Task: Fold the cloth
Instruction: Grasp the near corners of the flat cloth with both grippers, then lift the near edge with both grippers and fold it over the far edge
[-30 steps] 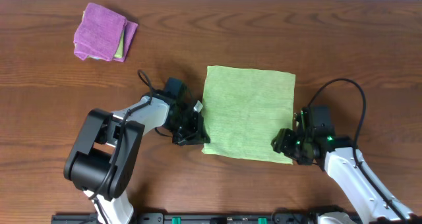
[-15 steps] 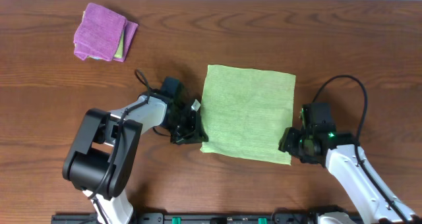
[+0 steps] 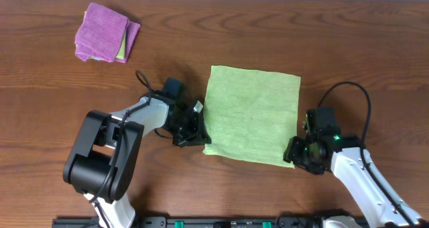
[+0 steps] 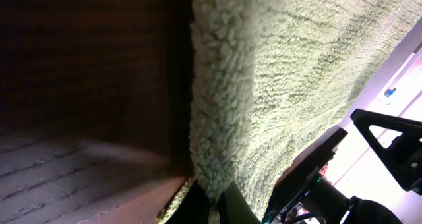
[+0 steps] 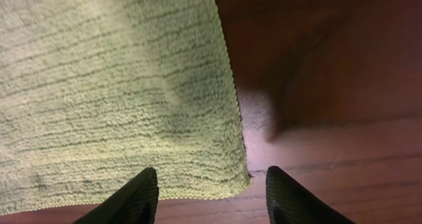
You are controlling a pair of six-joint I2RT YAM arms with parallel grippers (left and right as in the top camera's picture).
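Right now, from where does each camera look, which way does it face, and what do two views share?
Overhead: above the table, facing straight down at the cloth; left gripper and right gripper show.
Left wrist: low at the cloth's left edge, looking across it toward the right arm; its fingertips show.
Right wrist: over the cloth's near right corner, looking down; its open fingers show.
Shared: all three see the cloth.

Right fingers [image 5: 140, 196] drew back to cloth [image 3: 251, 114] corner

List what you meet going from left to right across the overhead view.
purple folded cloth → left gripper → lime-green cloth → right gripper
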